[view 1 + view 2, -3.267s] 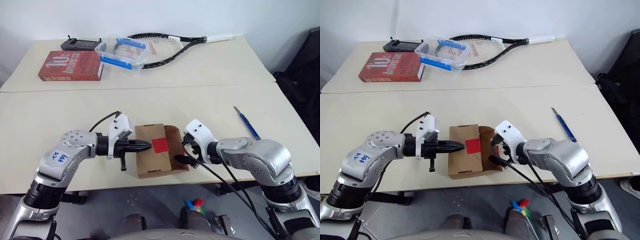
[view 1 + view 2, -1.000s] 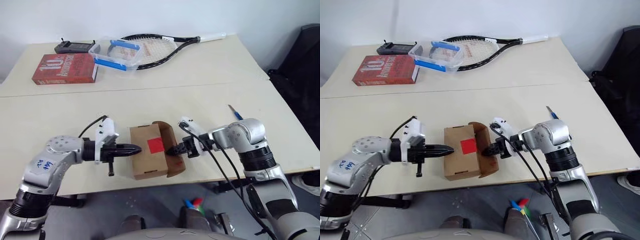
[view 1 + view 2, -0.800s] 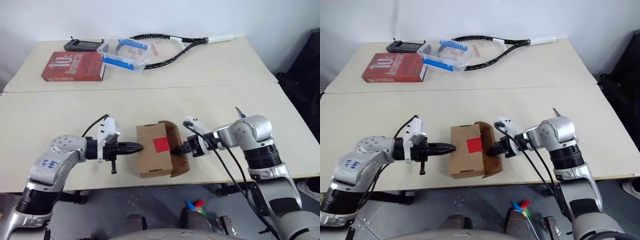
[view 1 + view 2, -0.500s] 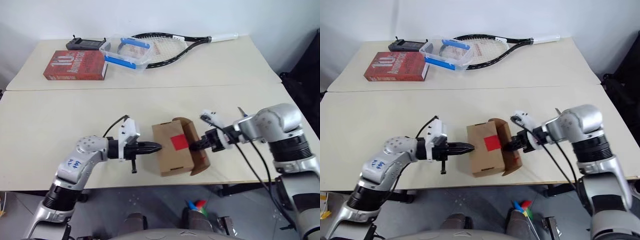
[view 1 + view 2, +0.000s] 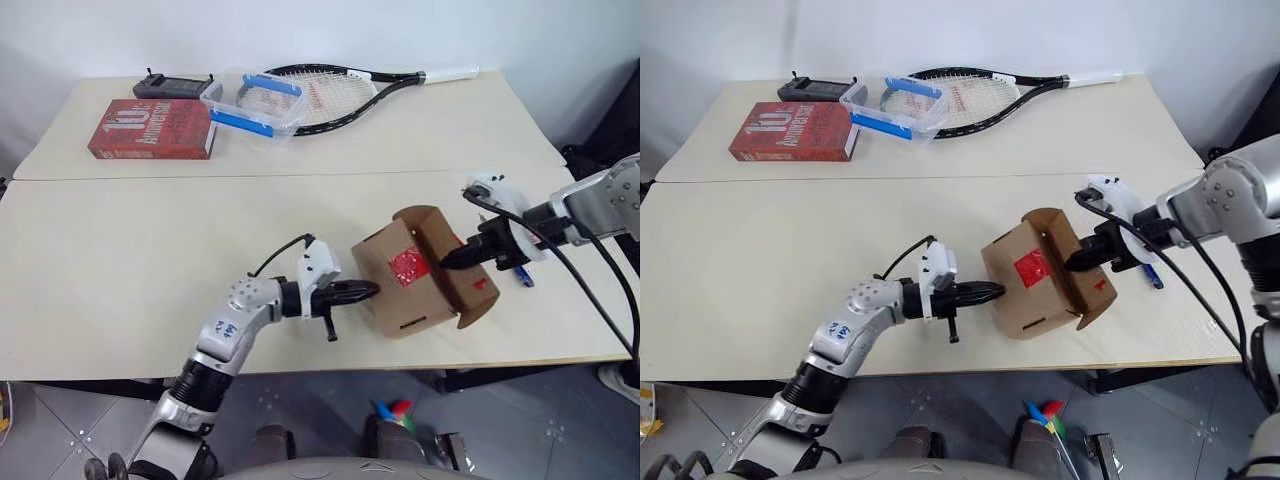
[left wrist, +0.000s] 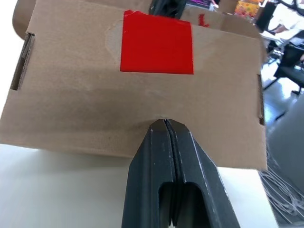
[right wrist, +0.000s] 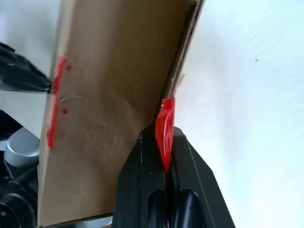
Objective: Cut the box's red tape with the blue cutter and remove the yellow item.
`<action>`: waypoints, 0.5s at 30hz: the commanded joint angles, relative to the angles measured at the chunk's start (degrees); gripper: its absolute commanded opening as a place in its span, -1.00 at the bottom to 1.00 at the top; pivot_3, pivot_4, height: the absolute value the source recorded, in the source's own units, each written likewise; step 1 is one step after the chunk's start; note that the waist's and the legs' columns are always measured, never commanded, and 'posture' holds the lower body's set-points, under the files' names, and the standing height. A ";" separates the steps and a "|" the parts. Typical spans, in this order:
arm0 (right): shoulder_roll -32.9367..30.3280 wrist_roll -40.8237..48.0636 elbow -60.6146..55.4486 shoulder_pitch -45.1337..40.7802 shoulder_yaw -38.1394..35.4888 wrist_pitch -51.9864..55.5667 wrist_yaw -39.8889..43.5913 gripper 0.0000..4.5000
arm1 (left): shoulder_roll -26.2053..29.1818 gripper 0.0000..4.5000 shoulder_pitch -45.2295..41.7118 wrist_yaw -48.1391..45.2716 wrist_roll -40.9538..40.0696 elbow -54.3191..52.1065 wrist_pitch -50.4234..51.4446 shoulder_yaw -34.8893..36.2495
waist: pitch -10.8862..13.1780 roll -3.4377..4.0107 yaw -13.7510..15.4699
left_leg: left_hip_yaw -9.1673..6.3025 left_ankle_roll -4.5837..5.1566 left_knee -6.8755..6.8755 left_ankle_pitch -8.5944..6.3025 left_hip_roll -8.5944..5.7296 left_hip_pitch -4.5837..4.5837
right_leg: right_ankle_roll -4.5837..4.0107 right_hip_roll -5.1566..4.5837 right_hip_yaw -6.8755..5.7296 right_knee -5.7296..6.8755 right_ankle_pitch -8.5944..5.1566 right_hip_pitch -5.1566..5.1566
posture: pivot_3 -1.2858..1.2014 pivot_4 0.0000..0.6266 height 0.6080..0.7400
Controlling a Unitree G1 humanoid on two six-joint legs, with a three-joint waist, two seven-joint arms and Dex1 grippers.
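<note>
Cardboard first: the box (image 5: 420, 272) sits tilted near the table's front edge between my arms. My left gripper (image 5: 362, 291), shut, presses its nine o'clock wall; my right gripper (image 7: 164, 142) at three o'clock pinches the red tape (image 5: 407, 266). The blue cutter (image 5: 521, 272) lies behind the right gripper, nearer that arm.

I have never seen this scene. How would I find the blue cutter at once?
Look at the near table, at its right side. Past the tilted cardboard box, behind the right hand, a slim blue cutter lies on the tabletop. It is the only thin blue pen-shaped thing there.
</note>
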 commanded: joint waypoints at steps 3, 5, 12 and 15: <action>-1.36 6.00 -3.53 -4.79 2.76 0.20 1.30 -0.98 | -1.82 -1.00 -0.38 2.67 2.64 3.42 -0.71 -0.54 | 0.00 0.00 0.02 | 0.00 0.00 0.01 0.00 0.00 0.00 | -0.01 0.00 0.00 0.00 0.00 -0.01 | 0.03 -0.52 1.00; -1.44 6.08 -3.06 -6.67 3.45 0.20 0.52 -0.98 | -2.40 -1.00 -0.27 3.56 2.99 3.73 -0.28 -0.40 | 0.00 0.00 0.07 | -0.01 0.00 0.01 -0.01 0.00 0.00 | -0.01 0.00 0.00 -0.01 0.00 0.00 | 0.03 -0.52 1.00; 0.32 16.11 -5.52 -4.14 0.61 0.20 -11.17 -0.98 | -3.40 -1.00 0.74 5.63 3.32 2.92 0.55 0.65 | 0.00 -0.01 0.04 | -0.03 -0.01 -0.04 -0.03 0.02 -0.16 | -0.02 -0.01 -0.10 -0.01 0.01 -0.15 | 0.03 -0.52 1.00; 1.10 21.33 -7.25 -1.98 -0.85 0.20 -18.68 -0.98 | -2.98 -1.00 0.51 6.14 3.13 2.24 1.23 1.23 | 0.00 -0.01 0.01 | -0.02 -0.02 -0.06 -0.05 0.03 -0.16 | -0.02 -0.01 -0.16 -0.02 0.01 -0.15 | 0.03 -0.52 1.00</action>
